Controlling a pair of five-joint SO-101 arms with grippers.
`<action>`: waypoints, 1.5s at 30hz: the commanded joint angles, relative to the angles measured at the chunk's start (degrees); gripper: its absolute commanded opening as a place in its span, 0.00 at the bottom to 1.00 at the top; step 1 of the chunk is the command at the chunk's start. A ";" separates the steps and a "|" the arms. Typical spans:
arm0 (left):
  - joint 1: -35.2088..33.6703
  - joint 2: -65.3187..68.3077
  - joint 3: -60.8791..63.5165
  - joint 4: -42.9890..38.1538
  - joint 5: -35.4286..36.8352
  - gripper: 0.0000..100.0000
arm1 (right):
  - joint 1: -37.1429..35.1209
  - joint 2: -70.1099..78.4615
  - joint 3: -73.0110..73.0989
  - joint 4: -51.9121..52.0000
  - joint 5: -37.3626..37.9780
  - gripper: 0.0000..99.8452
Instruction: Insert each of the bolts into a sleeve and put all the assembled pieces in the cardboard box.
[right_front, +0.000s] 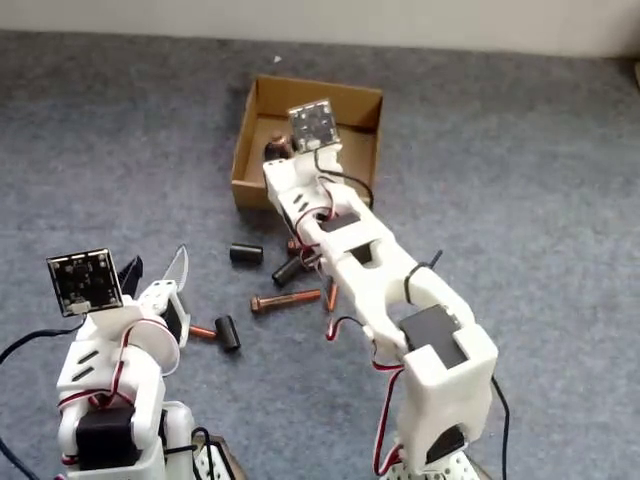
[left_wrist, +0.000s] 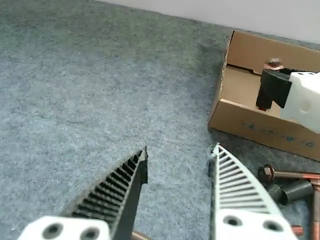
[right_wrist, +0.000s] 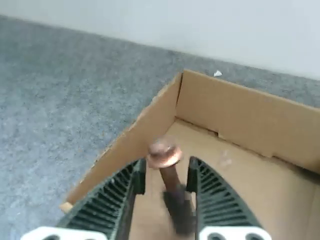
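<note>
- Cardboard box (right_front: 255, 165): one piece just let go into it; none seen lying inside yet
- Right gripper (right_wrist: 166, 165): opening, just released an assembled piece (right_wrist: 170, 190), copper bolt head up with a dark sleeve on the shank, falling to the box floor just inside a side wall
- Left gripper (left_wrist: 180, 151): jaws spread wide, holding nothing, well apart from the box and in front of it
- Loose copper bolts (right_front: 285, 300) and black sleeves (right_front: 246, 254): on the carpet (right_front: 520, 180) near the box's front
- Judged progress: early; one piece just released into the box, several bolts left to sleeve and box
</note>
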 joint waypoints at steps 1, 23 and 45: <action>-0.48 -0.48 0.22 -1.14 0.35 0.21 | 0.75 -5.67 -2.07 4.62 -0.44 0.14; -6.37 -0.40 0.57 -2.81 0.70 0.20 | -0.66 -47.96 14.99 58.24 -6.51 0.13; -6.37 -0.40 1.71 -3.69 0.70 0.20 | -10.24 -1.27 -17.01 70.99 -44.04 0.13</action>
